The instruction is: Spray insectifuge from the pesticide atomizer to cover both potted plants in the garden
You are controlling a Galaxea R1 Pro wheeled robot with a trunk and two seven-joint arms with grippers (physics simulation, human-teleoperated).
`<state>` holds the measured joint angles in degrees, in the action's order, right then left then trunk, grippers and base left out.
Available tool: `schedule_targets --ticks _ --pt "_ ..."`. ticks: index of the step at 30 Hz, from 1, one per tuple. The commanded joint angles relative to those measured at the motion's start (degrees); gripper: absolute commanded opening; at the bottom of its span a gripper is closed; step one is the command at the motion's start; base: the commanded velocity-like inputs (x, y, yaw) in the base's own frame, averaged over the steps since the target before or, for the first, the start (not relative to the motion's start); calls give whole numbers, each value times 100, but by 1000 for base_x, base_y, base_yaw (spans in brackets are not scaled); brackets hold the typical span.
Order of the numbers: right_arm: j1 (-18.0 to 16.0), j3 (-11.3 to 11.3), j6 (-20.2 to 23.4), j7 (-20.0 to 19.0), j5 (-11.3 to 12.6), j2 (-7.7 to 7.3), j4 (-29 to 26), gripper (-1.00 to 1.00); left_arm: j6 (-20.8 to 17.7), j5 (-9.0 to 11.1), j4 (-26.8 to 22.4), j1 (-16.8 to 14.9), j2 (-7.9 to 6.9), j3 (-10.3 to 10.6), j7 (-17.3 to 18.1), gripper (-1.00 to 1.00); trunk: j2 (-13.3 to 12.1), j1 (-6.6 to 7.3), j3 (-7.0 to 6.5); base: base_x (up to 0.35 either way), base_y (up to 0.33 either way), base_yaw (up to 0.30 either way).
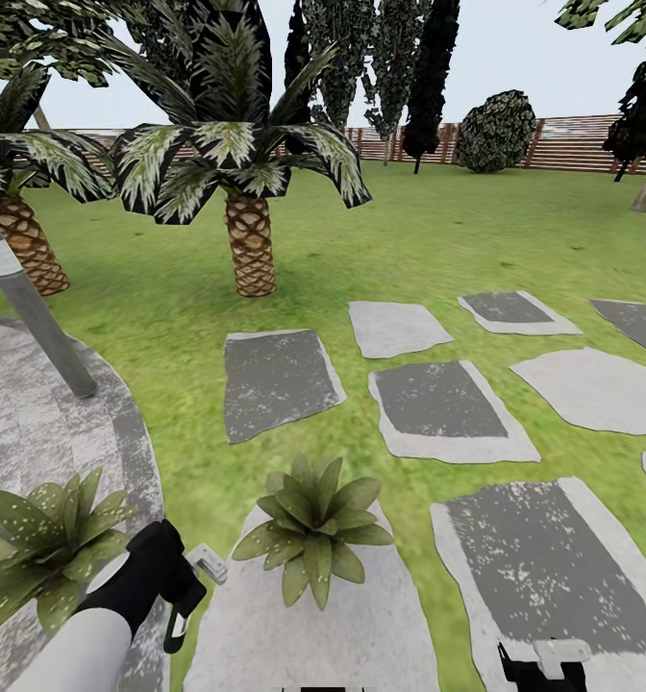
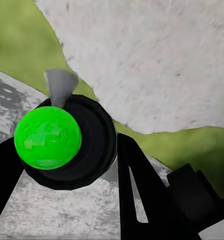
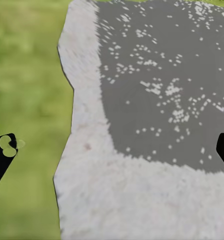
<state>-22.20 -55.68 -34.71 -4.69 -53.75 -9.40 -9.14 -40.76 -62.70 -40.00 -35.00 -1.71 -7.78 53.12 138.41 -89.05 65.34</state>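
Held in the left gripper (image 1: 184, 601): the pesticide atomizer (image 1: 178, 627), long axis near upright in the head view, black body hanging down below the fingers, pale nozzle jutting toward the nearer potted plant (image 1: 313, 538). Seen end-on from the left wrist view (image 2: 62, 142), bright green cap facing the camera, black fingers (image 2: 142, 195) clamped on either side. Second potted plant (image 1: 44, 548) just left of that arm, on the paved patio (image 1: 35, 432). Right gripper (image 1: 544, 665) low over a stepping stone (image 1: 544, 567); fingertips (image 3: 2, 155) spread wide apart, gripping nothing.
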Motion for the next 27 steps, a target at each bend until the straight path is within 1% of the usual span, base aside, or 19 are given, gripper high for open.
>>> schedule_targets --ticks 1,4,5,6,7,9,11,13,17,20,22,27 --pt "-3 -49 -18 -49 -4 0 0 100 -20 -25 -11 0 0 -20 43 -100 2 1 5 0 0 0" --pt "-3 -49 -18 -49 -4 0 0 100 -19 25 -8 2 -19 -73 34 -100 2 1 5 0 0 0" --pt "-3 -49 -18 -49 -4 0 0 100 -16 84 -8 2 -14 -119 30 -100 2 1 5 0 0 0" --pt "-3 -49 -18 -49 -4 0 0 100 -13 183 -8 2 -1 -172 6 -100 2 1 5 0 0 0" --pt "-3 -49 -18 -49 -4 0 0 100 -11 327 -8 2 14 -212 -227 -100 2 1 5 0 0 0" --pt "-3 -49 -17 -49 -4 0 0 100 -11 468 -3 2 43 -230 -606 -100 2 1 5 0 0 0" --pt "-3 -49 -18 -49 -4 0 0 100 -11 540 0 2 110 -232 -738 -100 2 1 5 0 0 0" --pt "-3 -49 -18 -49 -4 0 0 100 -7 560 83 2 168 -225 -797 -100 2 1 5 0 0 0" --pt "-3 -49 -18 -49 -4 0 0 100 6 558 267 2 179 -212 -811 -100 2 1 5 0 0 0" --pt "-3 -49 -18 -49 -4 0 0 100 5 556 271 2 179 -210 -819 -100 2 1 5 -17 -9 0" --pt "-3 -49 -18 -56 -4 0 0 100 -1 557 245 2 179 -228 -820 -100 2 1 5 -210 35 2" --pt "-3 -48 -18 -66 -4 0 0 100 -2 568 222 2 189 -245 -900 -100 2 1 24 -43 147 168"
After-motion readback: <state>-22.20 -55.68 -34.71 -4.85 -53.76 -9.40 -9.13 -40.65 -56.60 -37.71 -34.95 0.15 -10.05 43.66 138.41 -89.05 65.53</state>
